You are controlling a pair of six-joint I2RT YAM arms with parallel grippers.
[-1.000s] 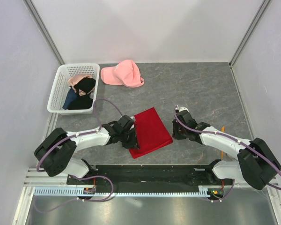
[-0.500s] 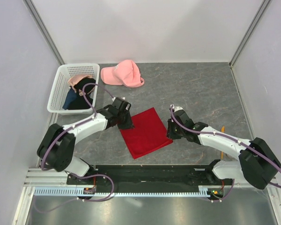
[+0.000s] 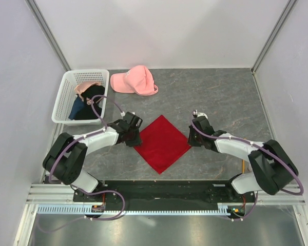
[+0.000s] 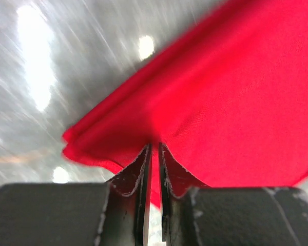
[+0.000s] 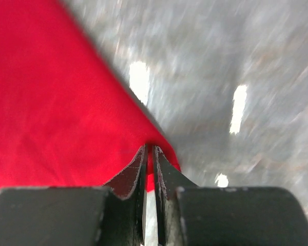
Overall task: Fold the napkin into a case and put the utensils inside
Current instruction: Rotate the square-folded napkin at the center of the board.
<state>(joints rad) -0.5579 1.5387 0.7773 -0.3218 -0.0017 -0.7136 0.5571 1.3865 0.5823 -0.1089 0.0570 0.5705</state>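
The red napkin [image 3: 161,144] lies flat on the grey table, turned like a diamond. My left gripper [image 3: 135,139] is shut on its left corner. In the left wrist view the fingertips [image 4: 154,147] pinch a doubled edge of the napkin [image 4: 236,102]. At the opposite corner my right gripper [image 3: 192,138] is shut too. The right wrist view shows its tips [image 5: 149,149] clamped on the point of the napkin [image 5: 56,113]. A thin orange sliver, probably a utensil [image 3: 244,166], peeks out beside the right forearm. The rest of it is hidden.
A pink cap [image 3: 135,81] lies at the back of the table. A white basket [image 3: 63,98] with dark garments stands at the back left. Walls close in on the left, right and far sides.
The left gripper went from the napkin's near left edge to its left corner. Both pairs of jaws closed further. The napkin turned from a tilted rectangle into a diamond stretched between them.
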